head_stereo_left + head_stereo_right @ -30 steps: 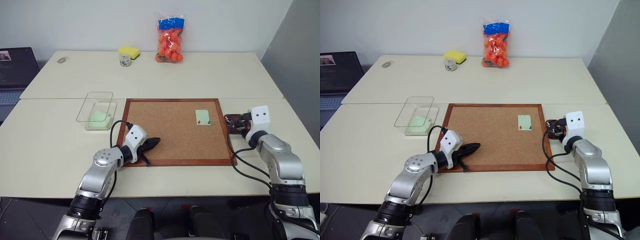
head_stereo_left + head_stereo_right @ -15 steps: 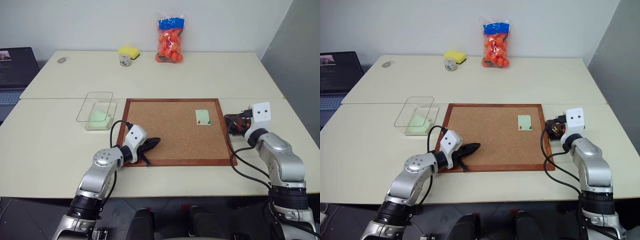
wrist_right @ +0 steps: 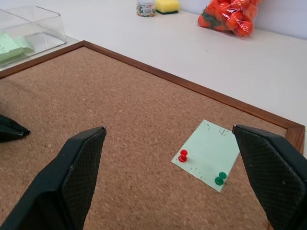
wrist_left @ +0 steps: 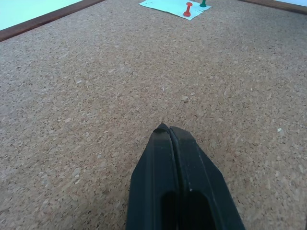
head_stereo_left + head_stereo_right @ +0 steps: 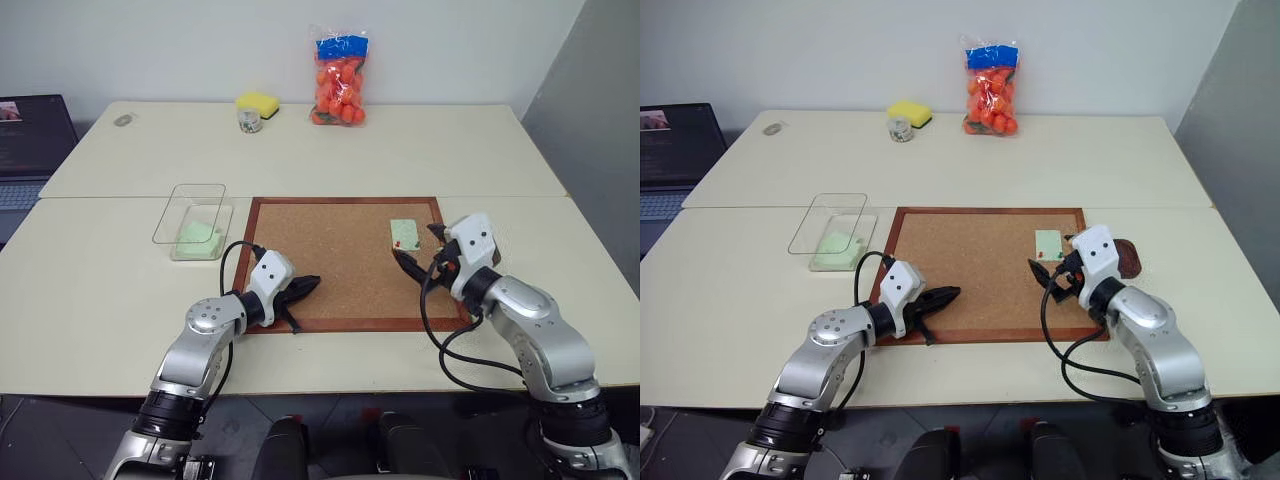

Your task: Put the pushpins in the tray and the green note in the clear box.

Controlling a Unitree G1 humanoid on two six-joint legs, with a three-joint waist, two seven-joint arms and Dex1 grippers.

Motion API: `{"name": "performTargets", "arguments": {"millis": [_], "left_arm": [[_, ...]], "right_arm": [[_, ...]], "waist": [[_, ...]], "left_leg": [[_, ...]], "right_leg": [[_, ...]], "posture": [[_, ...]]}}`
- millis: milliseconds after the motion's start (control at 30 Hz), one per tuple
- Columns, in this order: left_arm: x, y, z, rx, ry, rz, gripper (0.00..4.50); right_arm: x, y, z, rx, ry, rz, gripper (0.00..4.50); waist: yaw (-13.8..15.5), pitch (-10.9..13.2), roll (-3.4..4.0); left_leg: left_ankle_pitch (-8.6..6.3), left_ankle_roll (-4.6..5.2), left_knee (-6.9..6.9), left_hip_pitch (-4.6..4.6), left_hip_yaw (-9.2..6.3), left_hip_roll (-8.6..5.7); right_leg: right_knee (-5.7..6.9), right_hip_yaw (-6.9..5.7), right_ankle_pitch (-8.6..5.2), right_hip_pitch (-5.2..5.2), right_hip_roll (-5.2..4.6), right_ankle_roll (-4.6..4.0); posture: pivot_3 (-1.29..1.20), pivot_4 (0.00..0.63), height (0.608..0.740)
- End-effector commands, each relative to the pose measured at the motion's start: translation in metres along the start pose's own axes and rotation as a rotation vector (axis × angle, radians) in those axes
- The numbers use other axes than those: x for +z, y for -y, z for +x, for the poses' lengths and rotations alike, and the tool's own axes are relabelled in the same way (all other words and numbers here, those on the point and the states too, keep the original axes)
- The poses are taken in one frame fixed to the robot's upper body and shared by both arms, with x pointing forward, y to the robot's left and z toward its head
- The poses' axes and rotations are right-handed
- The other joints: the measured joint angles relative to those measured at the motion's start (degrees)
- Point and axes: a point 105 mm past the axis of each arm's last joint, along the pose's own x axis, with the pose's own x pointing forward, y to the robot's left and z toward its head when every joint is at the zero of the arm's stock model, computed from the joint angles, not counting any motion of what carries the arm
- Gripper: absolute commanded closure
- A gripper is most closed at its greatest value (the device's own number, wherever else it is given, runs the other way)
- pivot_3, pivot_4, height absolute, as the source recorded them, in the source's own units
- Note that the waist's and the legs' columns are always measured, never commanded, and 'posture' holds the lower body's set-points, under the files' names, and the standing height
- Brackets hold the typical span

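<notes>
A pale green note point(image 3: 207, 154) lies on the right part of the cork board, held by two pushpins, one red point(image 3: 183, 155) and one green point(image 3: 220, 178). My right gripper point(image 5: 417, 247) hovers just in front of it, its fingers point(image 3: 79, 177) spread wide open with nothing between them. Behind that wrist, off the board's right edge, a sliver of the dark reddish tray point(image 5: 1128, 256) shows. My left gripper point(image 5: 310, 283) rests shut and empty over the board's near left corner. The clear box point(image 5: 195, 215) stands left of the board with a pale green slip inside.
The wood-framed cork board point(image 5: 330, 250) fills the table's middle. At the back stand a bag of orange balls point(image 5: 341, 80), a yellow sponge point(image 5: 258, 102) and a small jar point(image 5: 250, 121). A laptop point(image 5: 30, 140) sits at the far left.
My right gripper has swung left from the tray to the board beside the green note, and its fingers have opened wide. The left arm has not moved.
</notes>
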Motion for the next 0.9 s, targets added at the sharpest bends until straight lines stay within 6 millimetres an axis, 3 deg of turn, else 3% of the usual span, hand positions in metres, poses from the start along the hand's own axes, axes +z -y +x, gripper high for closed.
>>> {"name": "performTargets", "arguments": {"millis": [33,367,533,733,900], "left_arm": [[-0.014,0.008,0.002,-0.029,-0.051,-0.021,4.5],[-0.014,0.009,0.001,-0.025,-0.051,-0.023,4.5],[-0.014,0.009,0.001,-0.027,-0.049,-0.023,4.5],[-0.014,0.01,0.001,-0.025,-0.05,-0.027,4.5],[-0.014,0.01,0.001,-0.028,-0.049,-0.029,4.5]], "right_arm": [[0.004,-0.002,0.004,0.014,0.004,0.023,0.01],[-0.014,-0.005,0.018,0.014,-0.071,0.066,0.01],[-0.015,0.009,0.021,-0.049,-0.054,0.072,0.01],[-0.02,0.04,0.02,-0.205,-0.05,0.048,0.01],[-0.026,0.047,0.024,-0.242,-0.054,0.079,0.01]], "waist": [[0.0,0.0,0.0],[-0.01,0.0,0.0],[-0.01,0.0,0.0],[-0.01,0.0,0.0],[-0.03,0.0,0.0]], "left_leg": [[0.0,0.0,0.0,0.0,0.01,0.0],[0.0,0.0,0.0,0.0,0.01,0.0],[0.0,0.0,0.0,0.0,0.03,-0.01],[0.0,0.0,0.0,0.0,0.03,0.0],[0.0,0.0,-0.01,0.01,0.05,0.0]], "right_leg": [[0.0,0.0,0.0,0.0,0.0,0.0],[0.0,0.01,0.0,0.0,0.0,0.0],[-0.01,0.01,0.0,0.0,0.0,0.0],[0.0,0.0,0.0,-0.01,0.0,0.0],[0.0,0.02,0.0,-0.01,0.0,0.0]], "posture": [[0.0,0.15,0.74],[0.0,0.15,0.74],[0.0,0.15,0.74],[0.0,0.15,0.74],[0.0,0.15,0.74]]}}
